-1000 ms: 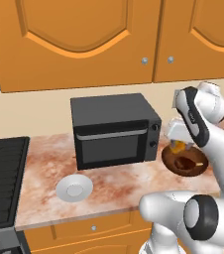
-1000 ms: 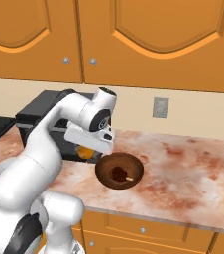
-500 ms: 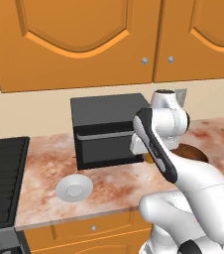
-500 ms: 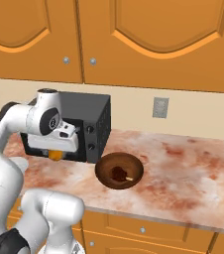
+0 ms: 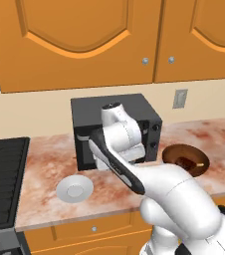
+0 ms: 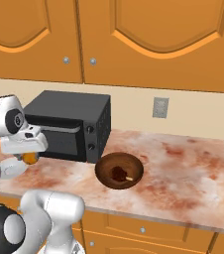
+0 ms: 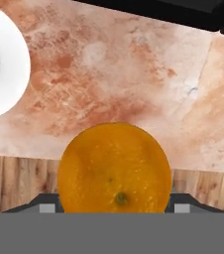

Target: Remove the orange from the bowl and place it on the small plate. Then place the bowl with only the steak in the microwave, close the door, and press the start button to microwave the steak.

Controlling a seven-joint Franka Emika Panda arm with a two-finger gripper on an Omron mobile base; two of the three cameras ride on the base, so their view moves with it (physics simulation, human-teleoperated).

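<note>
My gripper [image 6: 28,153] is shut on the orange [image 6: 30,158], held just above the counter in front of the black toaster oven. In the hand view the orange [image 7: 114,166] sits between the fingertips of the gripper [image 7: 115,204]. The small plate [image 7: 0,64] lies off to the upper left there, not under the fruit. That pale plate [image 5: 74,189] rests near the counter's front edge, and the plate [image 6: 10,168] shows partly behind my arm. The dark-brown bowl [image 6: 119,170] stands to the right with the steak [image 6: 117,173] in it. The microwave and its door are out of view.
A black toaster oven [image 5: 115,130] stands at the back of the marbled counter [image 6: 183,168], close behind my hand. A dark stove top [image 5: 0,179] lies at the left end. Orange wall cabinets [image 5: 84,40] hang above. A wall socket [image 6: 160,107] is behind the bowl.
My arm has swung left from above the bowl, carrying the orange past the toaster oven's front to a spot beside the small plate. The bowl and steak stayed put.
</note>
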